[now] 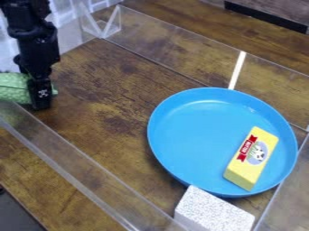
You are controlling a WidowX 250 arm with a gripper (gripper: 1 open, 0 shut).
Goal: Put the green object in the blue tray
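The green object (10, 85), a light green knobbly lump, lies on the wooden table at the far left edge, partly cut off by the frame. My black gripper (40, 96) reaches down right beside it, touching or overlapping its right side. The fingers are dark and blurred against the wood, so I cannot make out how the jaws stand or whether they hold the lump. The blue tray (193, 126), a wide round plate, rests at the right, well away from the gripper.
A yellow block with a red label (252, 160) lies in the tray's right part. A white speckled sponge (214, 210) sits at the front edge below the tray. Clear acrylic walls (72, 171) run along the table's front and back.
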